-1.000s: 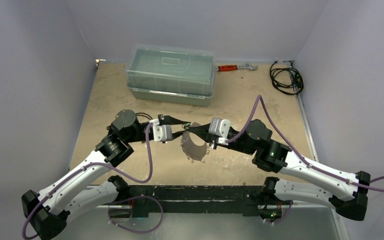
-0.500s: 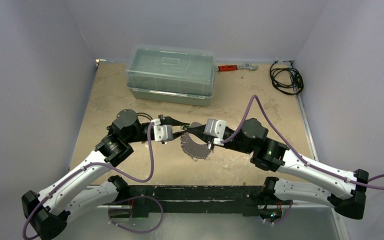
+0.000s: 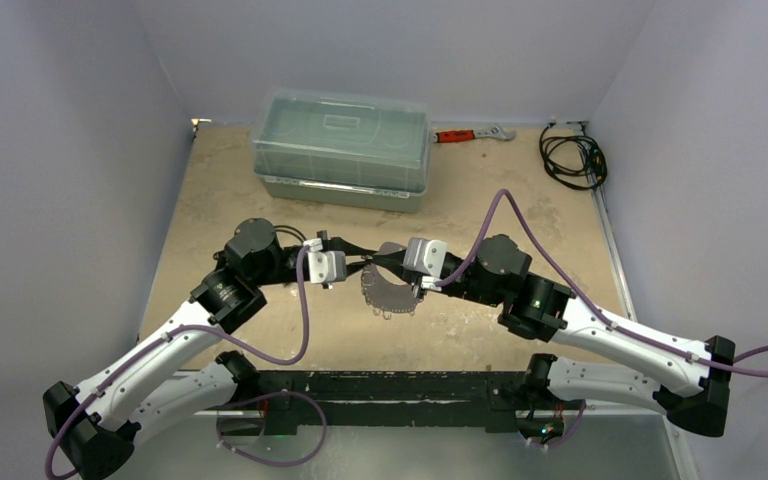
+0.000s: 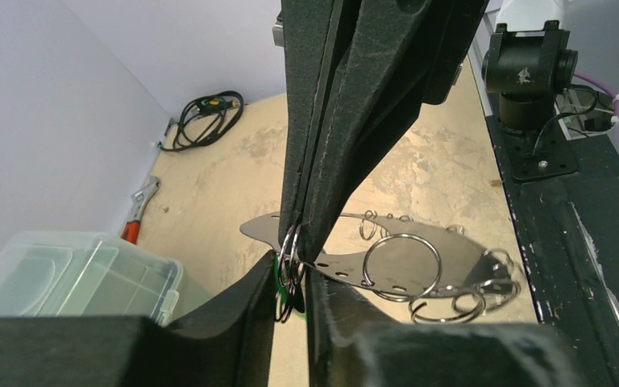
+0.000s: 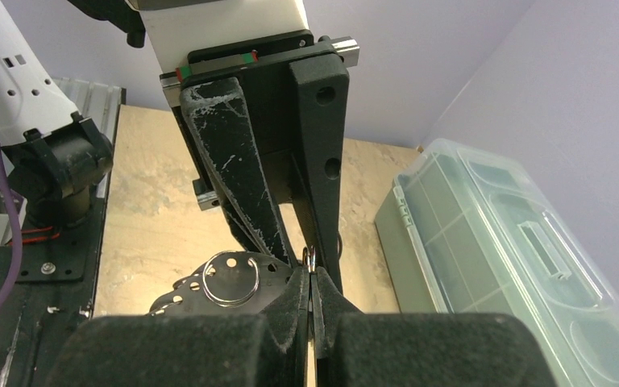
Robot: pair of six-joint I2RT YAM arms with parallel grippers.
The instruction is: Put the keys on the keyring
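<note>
My two grippers meet tip to tip above the table's middle. The left gripper (image 3: 363, 263) (image 4: 290, 278) has its jaws drawn narrowly on the green-headed key (image 4: 277, 274), of which only a green sliver shows between the pads. The right gripper (image 3: 385, 268) (image 5: 313, 278) is shut on a thin wire ring of the keyring (image 4: 292, 251) (image 5: 309, 258), just above the key. The keyring's flat crescent-shaped tag (image 3: 392, 297) (image 4: 403, 258) (image 5: 230, 278) hangs below, punched with holes and carrying several loose rings. No silver keys can be made out.
A clear lidded plastic box (image 3: 342, 148) (image 5: 516, 250) stands at the back. A red-handled wrench (image 3: 458, 134) (image 4: 139, 214) lies to its right, and a black coiled cable (image 3: 572, 158) (image 4: 205, 121) sits in the far right corner. The arms' black base rail (image 3: 390, 385) lines the near edge.
The right arm has shifted left, bringing its gripper closer against the left one, and the hanging tag swung slightly. The left jaws narrowed a little.
</note>
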